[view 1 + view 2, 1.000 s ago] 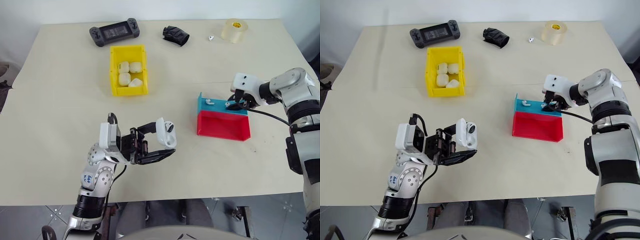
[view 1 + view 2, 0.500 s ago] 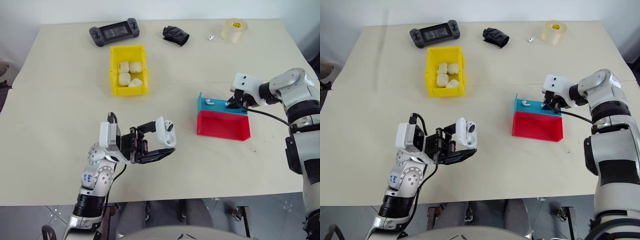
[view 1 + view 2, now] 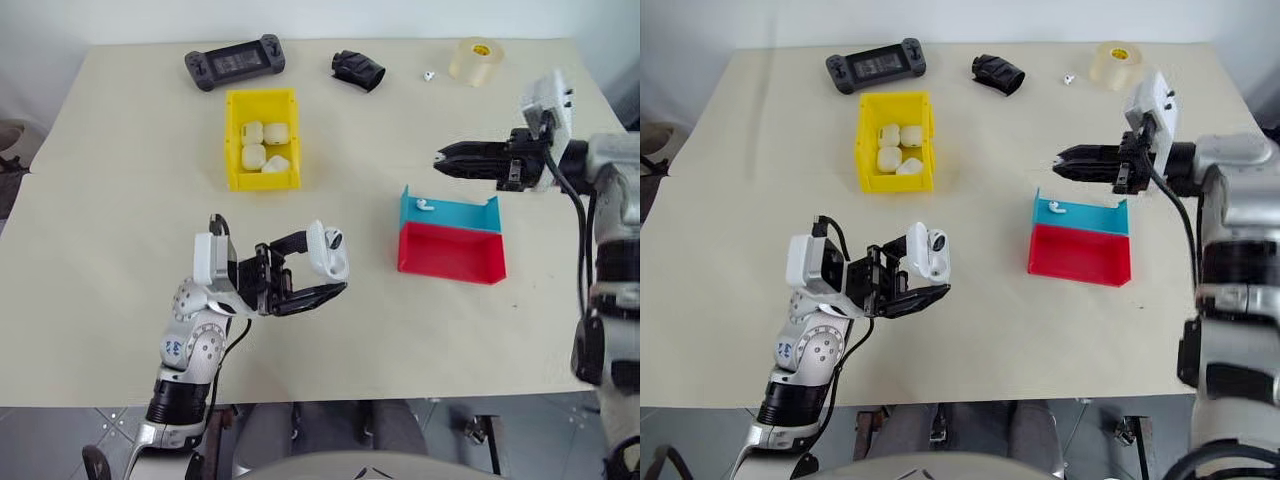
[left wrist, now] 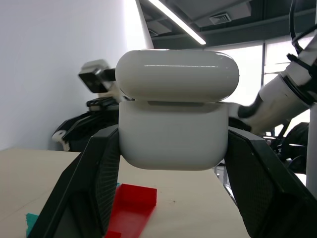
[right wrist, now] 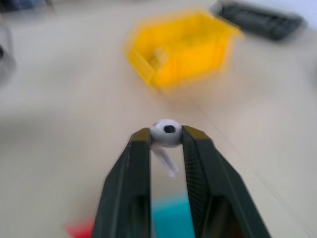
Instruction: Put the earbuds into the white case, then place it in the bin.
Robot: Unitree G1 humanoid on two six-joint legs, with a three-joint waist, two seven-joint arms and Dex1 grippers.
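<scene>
My left gripper (image 3: 325,266) is shut on the white case (image 3: 328,252), held above the near part of the table with its lid flipped up. In the left wrist view the case (image 4: 173,134) sits between the two black fingers (image 4: 94,183). My right gripper (image 3: 441,158) hangs above the table, pointing left, just beyond the blue tray (image 3: 455,214). It is shut on one earbud (image 5: 166,132), whose stem hangs below the tips. Another earbud (image 3: 424,206) lies in the blue tray. The yellow bin (image 3: 262,183) stands left of centre and holds several white cases (image 3: 258,145).
A red tray (image 3: 450,255) adjoins the blue one on its near side. Along the far edge lie a black game controller (image 3: 234,62), a black crumpled object (image 3: 358,70), a small white item (image 3: 428,75) and a tape roll (image 3: 475,60).
My right gripper has risen out of the blue tray with an earbud pinched in it and swung round to point left. The left gripper and case have stayed put.
</scene>
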